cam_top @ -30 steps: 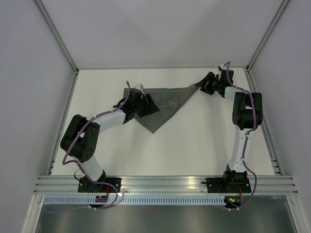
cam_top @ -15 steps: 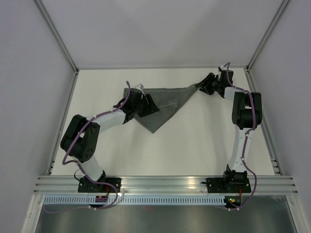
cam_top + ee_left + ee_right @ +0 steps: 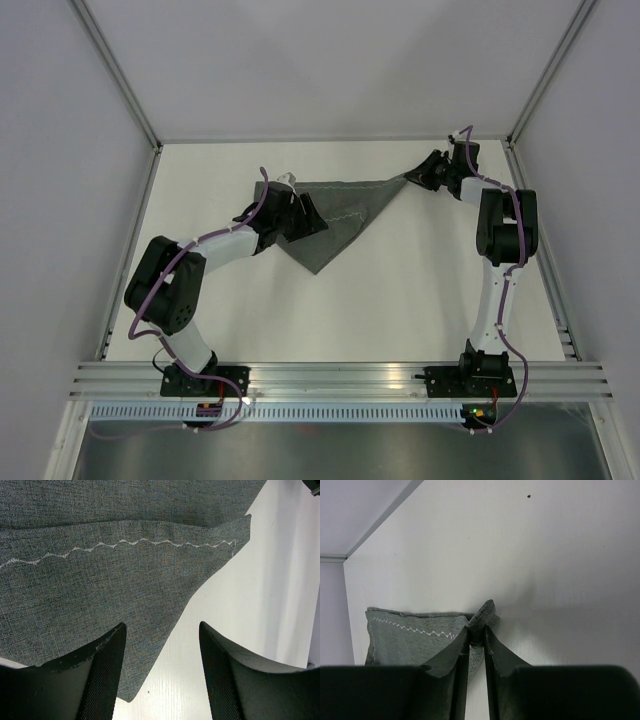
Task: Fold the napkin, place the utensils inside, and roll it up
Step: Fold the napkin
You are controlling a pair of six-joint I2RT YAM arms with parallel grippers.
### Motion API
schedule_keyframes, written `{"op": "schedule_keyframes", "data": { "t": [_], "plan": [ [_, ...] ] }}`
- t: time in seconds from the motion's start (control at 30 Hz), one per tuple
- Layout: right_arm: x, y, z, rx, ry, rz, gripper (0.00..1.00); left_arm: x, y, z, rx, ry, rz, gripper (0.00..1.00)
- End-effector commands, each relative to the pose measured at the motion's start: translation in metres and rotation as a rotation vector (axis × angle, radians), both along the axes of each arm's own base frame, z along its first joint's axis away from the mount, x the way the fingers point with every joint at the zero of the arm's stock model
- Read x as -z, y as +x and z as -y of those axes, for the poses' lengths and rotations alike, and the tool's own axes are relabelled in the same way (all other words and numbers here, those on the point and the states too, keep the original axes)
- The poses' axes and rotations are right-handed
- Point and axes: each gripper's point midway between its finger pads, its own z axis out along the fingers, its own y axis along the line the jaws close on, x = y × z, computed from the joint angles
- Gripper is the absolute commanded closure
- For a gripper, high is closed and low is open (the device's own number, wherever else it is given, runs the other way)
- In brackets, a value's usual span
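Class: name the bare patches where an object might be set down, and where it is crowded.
Free: the wide table stretch between the near tip of the napkin and the arm bases; also the strip behind the napkin. Crowded: the napkin itself, with the open left gripper over it and the right gripper pinching its corner.

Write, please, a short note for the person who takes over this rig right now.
Left gripper: open, over the left part of the napkin, holding nothing.
Right gripper: shut on the napkin's right corner.
Napkin: on the far side of the table, lying as a triangle.
Done: one fold, it seems.
Left: placing the utensils (none in view), then rolling.
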Motion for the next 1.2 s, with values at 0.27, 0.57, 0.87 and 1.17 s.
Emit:
{"op": "schedule_keyframes", "data": {
  "t": [0.27,0.57,0.87,1.17],
  "plan": [
    [-0.073,0.009,-0.027,-0.111,-0.077,0.220,0.90,-0.012,0.008,0.010,-0.003,-0.038,0.015,0.35],
    [-0.100,-0.015,-0.064,-0.240,-0.198,0.342,0.92,-0.031,0.023,0.045,0.057,-0.195,0.067,0.35],
    [-0.118,-0.029,-0.079,-0.284,-0.228,0.381,0.92,-0.002,0.039,0.099,0.083,-0.427,0.015,0.36],
    [-0.136,-0.049,-0.098,-0.339,-0.243,0.420,0.92,0.003,0.045,0.112,0.083,-0.474,0.023,0.37]
  ]
}}
